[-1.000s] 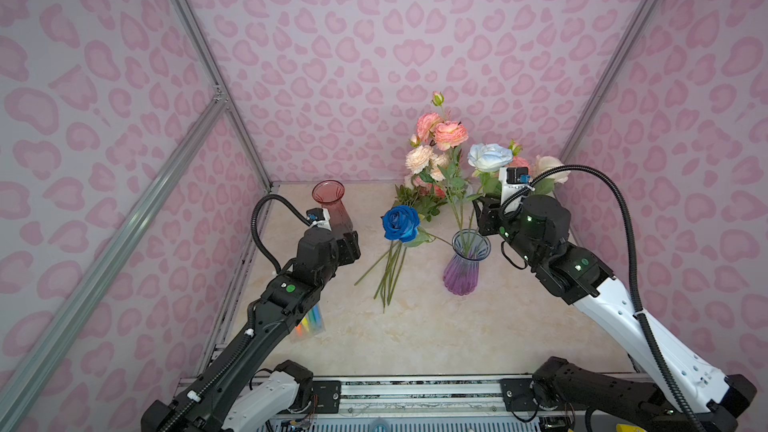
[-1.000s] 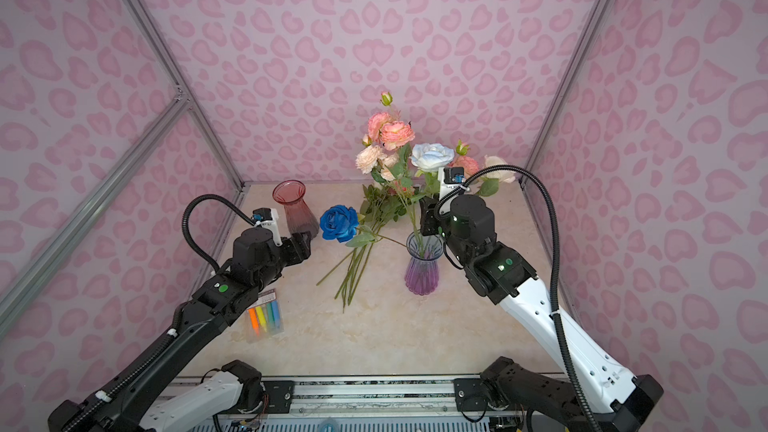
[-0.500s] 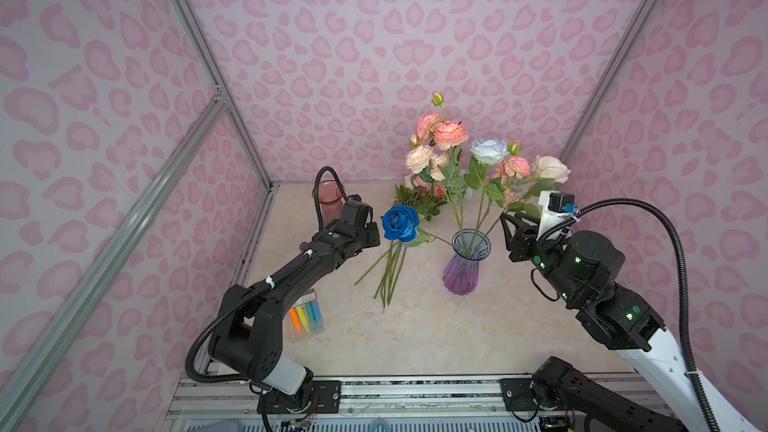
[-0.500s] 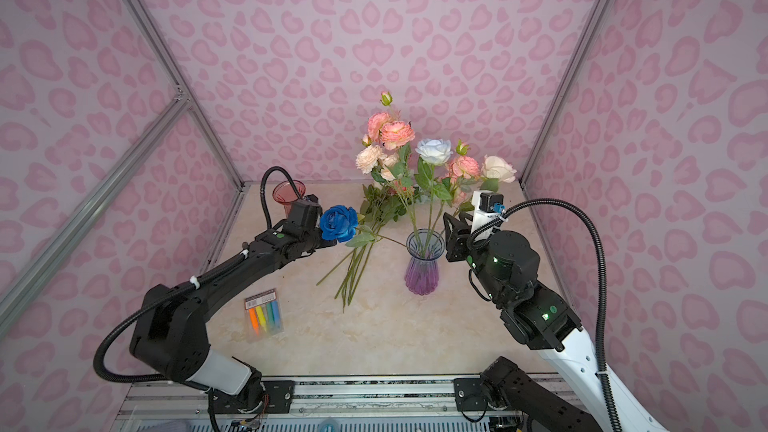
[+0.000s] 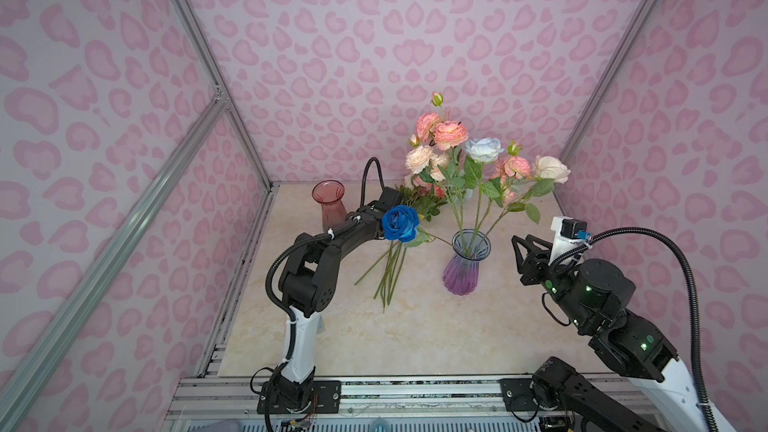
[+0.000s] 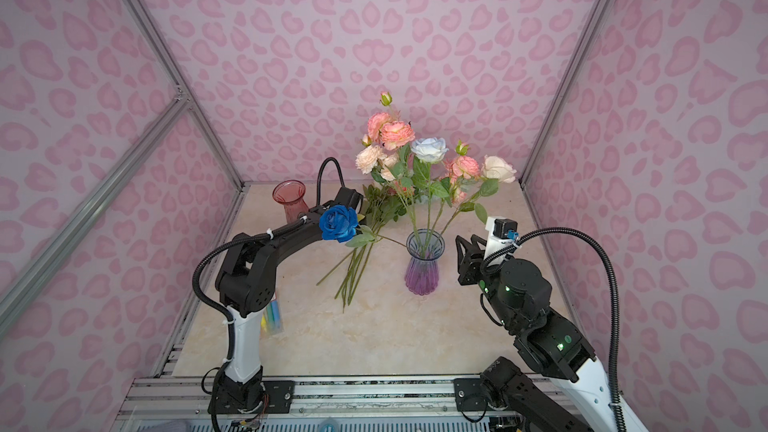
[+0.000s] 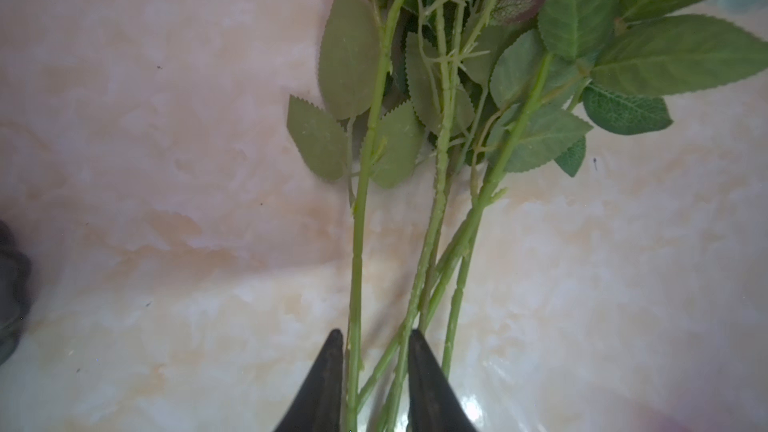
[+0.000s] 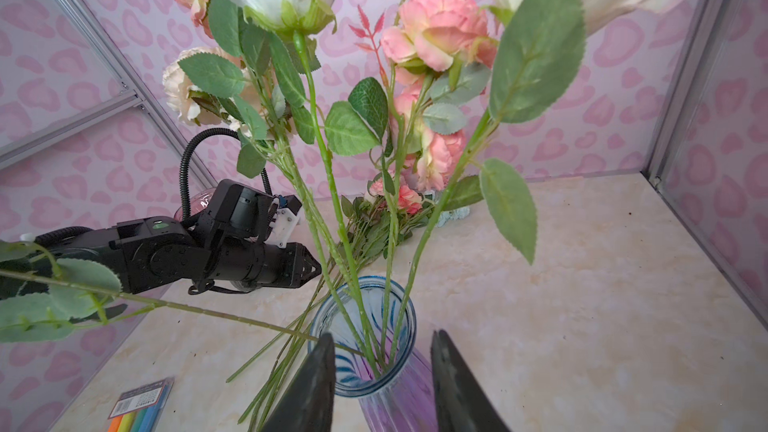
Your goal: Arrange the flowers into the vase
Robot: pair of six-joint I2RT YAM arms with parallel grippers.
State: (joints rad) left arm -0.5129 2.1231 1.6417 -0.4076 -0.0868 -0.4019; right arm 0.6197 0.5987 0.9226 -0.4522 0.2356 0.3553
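We are partway through. Several flowers (image 5: 482, 150) already stand in the purple glass vase (image 5: 460, 280). A deep blue rose (image 5: 400, 223) leans far out of the vase on the left arm's side, its stem running back to the rim. The rest is a bundle of loose stems (image 5: 390, 268) lying flat on the table (image 5: 415, 338), just beside the vase on that same side. Their cut ends point toward the front edge and their heads lie behind the vase, toward the back wall.

The left claw (image 7: 376, 332) is at that bundle. In the left wrist view its jaws stand a little apart astride a couple of stems, on the bare length below the leaves. They would close across the stems' long axis, which is what a pick needs. Bare table shows between the stems, so we judge nothing is clamped yet. In both top views the blue rose's head hides this claw, so we cannot check it from above.

The right claw (image 5: 524, 249) hangs on the opposite side of the vase, near it but apart, its jaws partly spread and empty.

The left arm is plainly the nearer one. As we judge it, the next move depends on lifting a stem and swinging its cut end, which now points away from the vase, round and down into the mouth. The blue rose's stem crosses above the bundle and could snag.
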